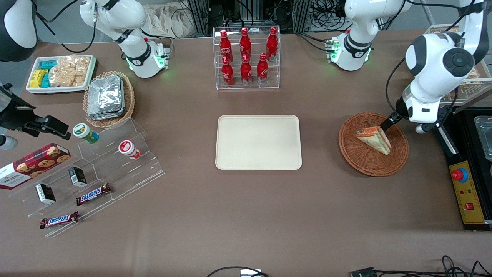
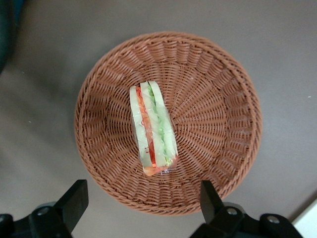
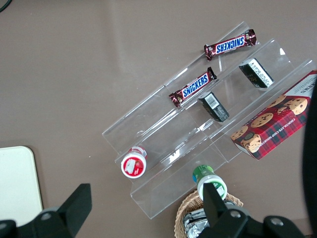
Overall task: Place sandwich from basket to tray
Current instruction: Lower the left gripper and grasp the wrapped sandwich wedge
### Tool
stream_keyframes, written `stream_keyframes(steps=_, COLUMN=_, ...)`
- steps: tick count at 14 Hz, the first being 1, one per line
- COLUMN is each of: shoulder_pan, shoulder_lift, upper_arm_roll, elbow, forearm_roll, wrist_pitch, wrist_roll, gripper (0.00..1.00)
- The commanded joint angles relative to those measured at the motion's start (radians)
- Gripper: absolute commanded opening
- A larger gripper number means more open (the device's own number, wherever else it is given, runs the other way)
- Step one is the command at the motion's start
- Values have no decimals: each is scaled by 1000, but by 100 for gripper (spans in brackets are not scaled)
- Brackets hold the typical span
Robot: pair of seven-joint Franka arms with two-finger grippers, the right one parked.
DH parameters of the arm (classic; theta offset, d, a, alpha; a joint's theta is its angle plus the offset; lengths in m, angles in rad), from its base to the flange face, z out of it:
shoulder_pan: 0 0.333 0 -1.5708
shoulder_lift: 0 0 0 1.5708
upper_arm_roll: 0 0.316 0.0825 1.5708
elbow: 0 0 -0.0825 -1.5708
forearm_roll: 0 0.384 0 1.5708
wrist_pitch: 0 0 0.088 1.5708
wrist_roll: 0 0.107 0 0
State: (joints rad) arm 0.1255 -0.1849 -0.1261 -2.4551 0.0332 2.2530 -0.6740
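Six red cola bottles (image 1: 245, 57) in clear rack (image 1: 248, 82).

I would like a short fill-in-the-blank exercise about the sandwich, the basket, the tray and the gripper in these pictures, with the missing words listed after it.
1. The sandwich lies in the round wicker ____.
2. The cream tray holds ____ sandwiches.
3. The gripper hangs above the basket with its fingers ____.
4. The acrylic rack near the tray holds red ____.

Missing words: basket; no; open; bottles
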Motion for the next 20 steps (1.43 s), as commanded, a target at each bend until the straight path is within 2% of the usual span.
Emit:
stream_keyframes(steps=1, shoulder_pan=3, shoulder_lift=44, upper_arm_roll=-3, elbow=-41, forearm_roll=-6, wrist_pitch=95, wrist_roll=-54, gripper=100)
stream_keyframes(steps=12, shoulder_pan=5, shoulder_lift=202, upper_arm_roll=0, elbow=-128, forearm_roll=-6, wrist_pitch=394, wrist_roll=-98, gripper=100)
stream_keyframes(steps=16, shoulder_pan=5, shoulder_lift=223, upper_arm_roll=8, elbow=-130, forearm_roll=-4, wrist_pitch=407, wrist_roll=-98, gripper=98)
stream_keyframes(steps=18, shoulder_pan=5, shoulder_lift=225, upper_arm_roll=8, elbow=-131, forearm_roll=-3, wrist_pitch=418, wrist_roll=-98, gripper=83)
stream_keyframes(steps=19, shoulder_pan=5, shoulder_lift=225, upper_arm_roll=11, elbow=-131, forearm_roll=-3, wrist_pitch=421, wrist_roll=-96, gripper=69)
stream_keyframes(steps=20, shoulder_pan=5, shoulder_lift=225, upper_arm_roll=14, elbow=-131, forearm_roll=-1, wrist_pitch=421, wrist_roll=-96, gripper=50)
